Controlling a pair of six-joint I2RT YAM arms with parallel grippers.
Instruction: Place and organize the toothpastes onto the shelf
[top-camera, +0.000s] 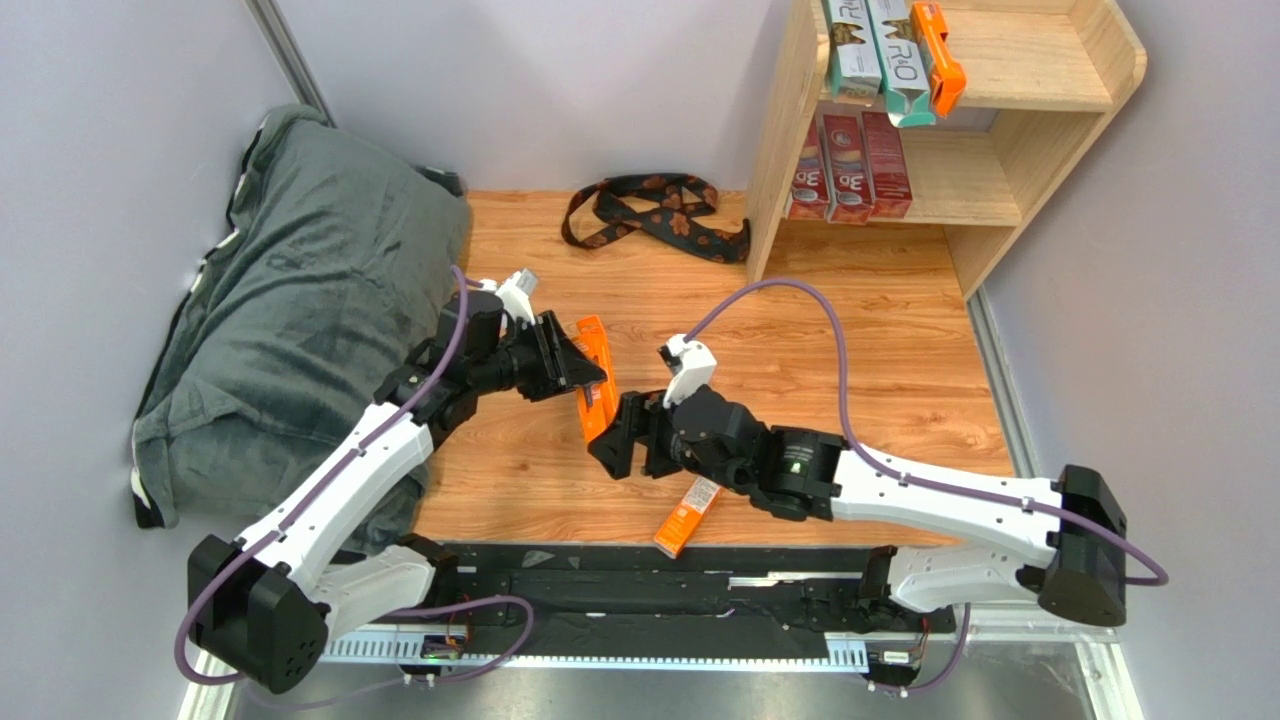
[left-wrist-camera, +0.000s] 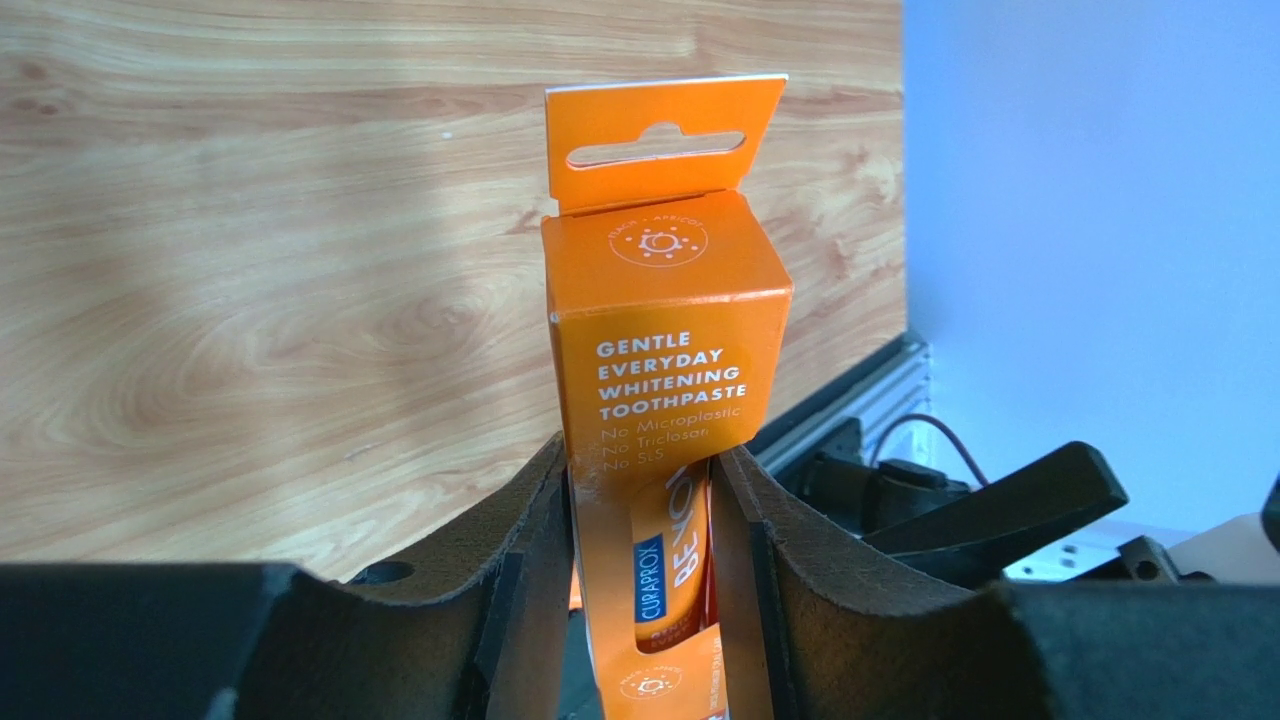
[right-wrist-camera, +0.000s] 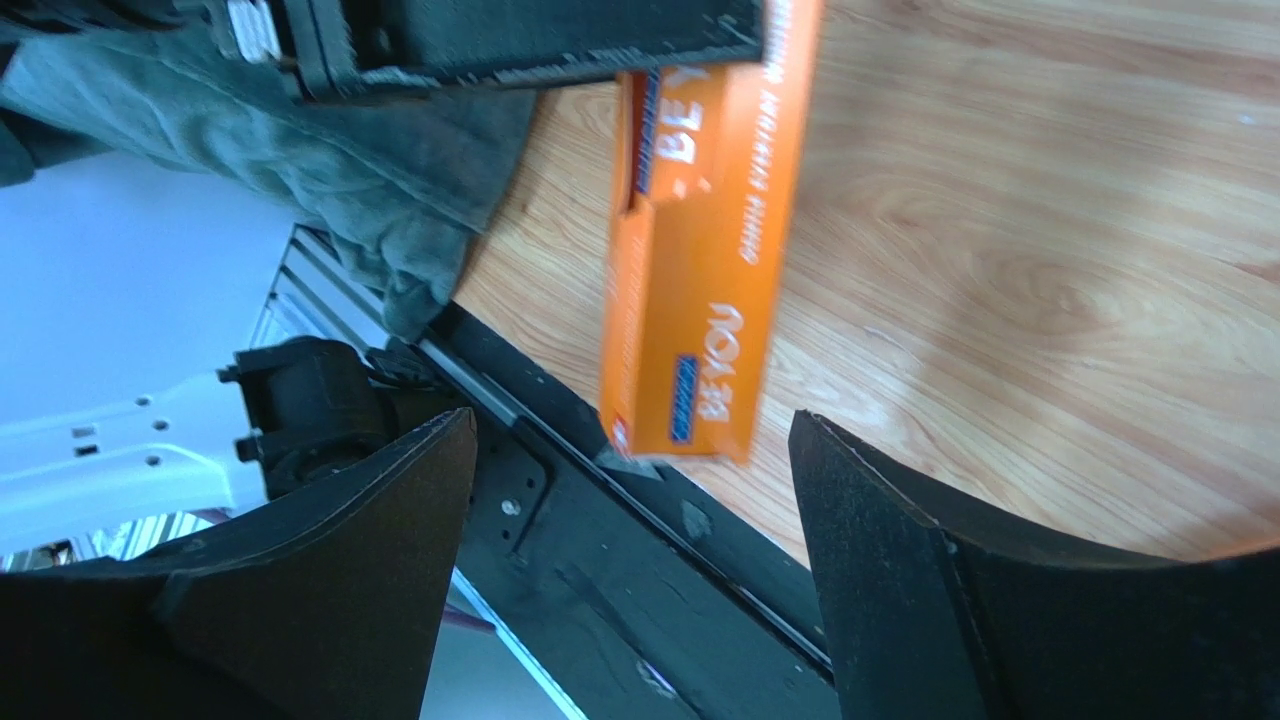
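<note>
My left gripper (top-camera: 576, 369) (left-wrist-camera: 643, 518) is shut on an orange toothpaste box (top-camera: 598, 378) (left-wrist-camera: 669, 300), held above the table with its hang-tab end pointing away from the fingers. My right gripper (top-camera: 616, 446) (right-wrist-camera: 631, 435) stands open just off that box's (right-wrist-camera: 694, 270) other end, with nothing between its fingers. A second orange box (top-camera: 684, 519) lies flat on the table under the right arm. The wooden shelf (top-camera: 1037, 143) stands at the back right. Its top tier holds a silver-white box (top-camera: 852, 45), a teal box (top-camera: 902, 68) and an orange box (top-camera: 941, 60). Three dark red boxes (top-camera: 849, 168) stand on the lower tier.
A black-and-brown patterned strap (top-camera: 649, 210) lies on the table left of the shelf. A dark grey cushion (top-camera: 286, 285) fills the left side, next to the left arm. A black mounting rail (top-camera: 646, 578) runs along the near edge. Grey walls close in on both sides.
</note>
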